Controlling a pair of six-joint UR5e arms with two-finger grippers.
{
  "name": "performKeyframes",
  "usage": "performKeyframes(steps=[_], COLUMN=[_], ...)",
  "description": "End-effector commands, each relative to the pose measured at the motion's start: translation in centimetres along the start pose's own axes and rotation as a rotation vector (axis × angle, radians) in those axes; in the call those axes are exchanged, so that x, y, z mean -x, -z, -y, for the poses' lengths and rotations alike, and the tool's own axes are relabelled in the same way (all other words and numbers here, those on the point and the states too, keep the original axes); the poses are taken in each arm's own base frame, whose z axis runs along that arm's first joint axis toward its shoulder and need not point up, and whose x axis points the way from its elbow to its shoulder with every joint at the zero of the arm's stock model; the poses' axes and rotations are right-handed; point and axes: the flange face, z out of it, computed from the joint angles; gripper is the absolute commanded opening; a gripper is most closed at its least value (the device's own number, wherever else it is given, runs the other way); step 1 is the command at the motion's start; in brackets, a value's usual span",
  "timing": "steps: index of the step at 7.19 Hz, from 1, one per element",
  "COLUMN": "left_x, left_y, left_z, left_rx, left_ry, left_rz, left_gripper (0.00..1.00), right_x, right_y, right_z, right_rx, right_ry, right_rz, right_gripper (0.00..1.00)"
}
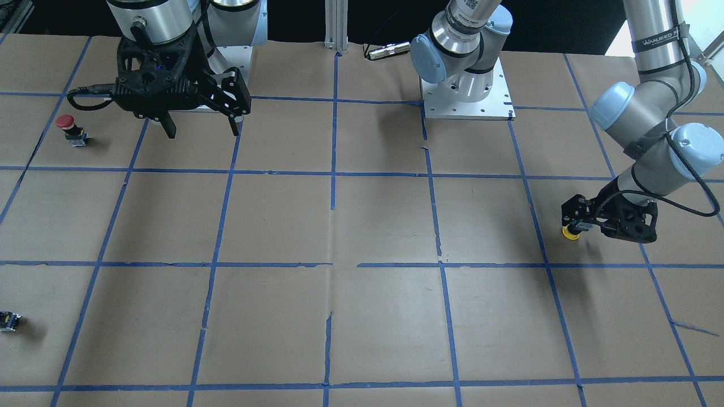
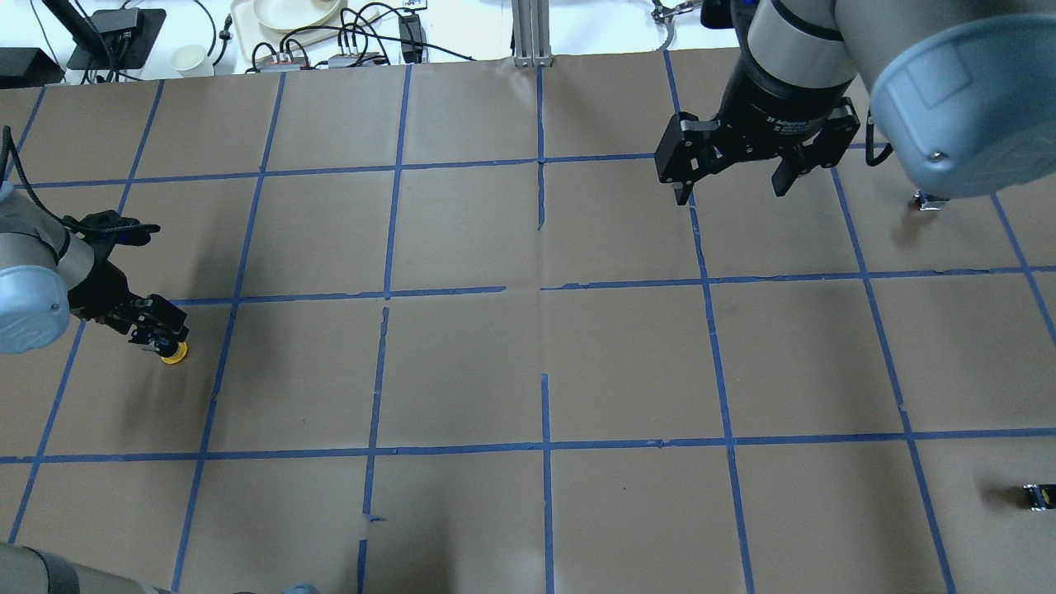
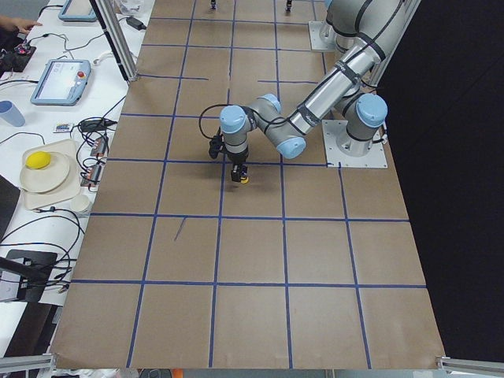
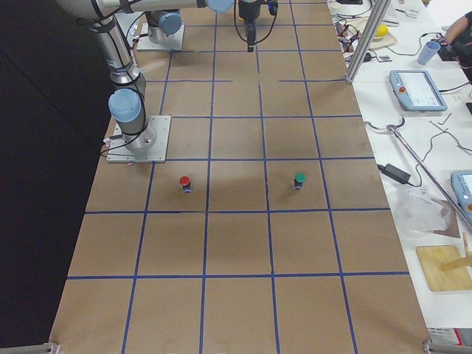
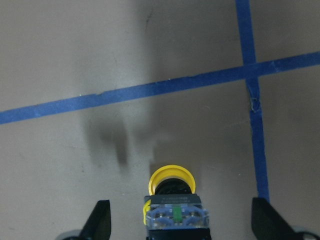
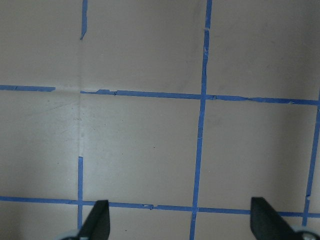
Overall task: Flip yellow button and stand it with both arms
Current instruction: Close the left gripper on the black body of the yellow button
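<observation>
The yellow button [image 5: 171, 179] is on the paper at the table's left end, its yellow cap away from the wrist camera and its black-grey base [image 5: 175, 216] towards it. It also shows in the overhead view [image 2: 174, 355] and the front view [image 1: 570, 234]. My left gripper [image 5: 182, 222] is low over it and open, with one finger on each side of the button and clear gaps between. My right gripper [image 2: 730, 188] is open and empty, hovering above the table far from the button; it also shows in the front view [image 1: 201, 127].
A red-capped button [image 1: 67, 128] stands near the right arm's base. A small dark switch [image 2: 1038, 495] lies at the table's right end; in the exterior right view it shows a green top [image 4: 299, 179]. Blue tape lines [image 5: 250, 70] grid the brown paper. Operators' benches with cables border the far side.
</observation>
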Motion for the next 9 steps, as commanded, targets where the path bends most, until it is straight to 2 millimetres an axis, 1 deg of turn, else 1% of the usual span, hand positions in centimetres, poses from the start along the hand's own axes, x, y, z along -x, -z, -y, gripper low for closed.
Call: performKeyframes(steps=[1, 2, 3, 4, 5, 6, 7, 8, 9], left_x=[-0.2, 0.1, 0.0, 0.0, 0.0, -0.2, -1.0, -1.8, -3.5], left_y=[0.2, 0.6, 0.6, 0.6, 1.3, 2.2, 3.9, 5.8, 6.2], left_z=[-0.2, 0.0, 0.0, 0.0, 0.1, 0.9, 1.9, 2.3, 2.6], left_rx=[-0.003, -0.004, -0.004, -0.002, -0.021, -0.051, -0.063, -0.058, -0.049], left_ry=[-0.001, -0.004, 0.001, 0.001, 0.003, 0.010, 0.019, 0.024, 0.038], left_rz=[0.004, 0.016, 0.014, 0.010, 0.012, -0.012, -0.064, -0.176, -0.325], left_gripper=[0.67, 0.43, 0.22, 0.15, 0.03, 0.03, 0.03, 0.02, 0.02], right_x=[0.0, 0.0, 0.0, 0.0, 0.0, 0.0, 0.0, 0.0, 0.0], right_y=[0.0, 0.0, 0.0, 0.0, 0.0, -0.1, -0.1, 0.0, -0.1], right_z=[0.0, 0.0, 0.0, 0.0, 0.0, 0.0, 0.0, 0.0, 0.0], right_rx=[0.000, 0.000, 0.000, 0.000, 0.000, 0.001, 0.001, 0.000, 0.001], right_ry=[0.000, 0.000, 0.000, 0.000, 0.000, 0.000, 0.000, 0.000, 0.000], right_rz=[0.000, 0.000, 0.000, 0.000, 0.000, 0.001, 0.000, -0.002, 0.001], right_gripper=[1.00, 1.00, 1.00, 1.00, 1.00, 1.00, 1.00, 1.00, 1.00])
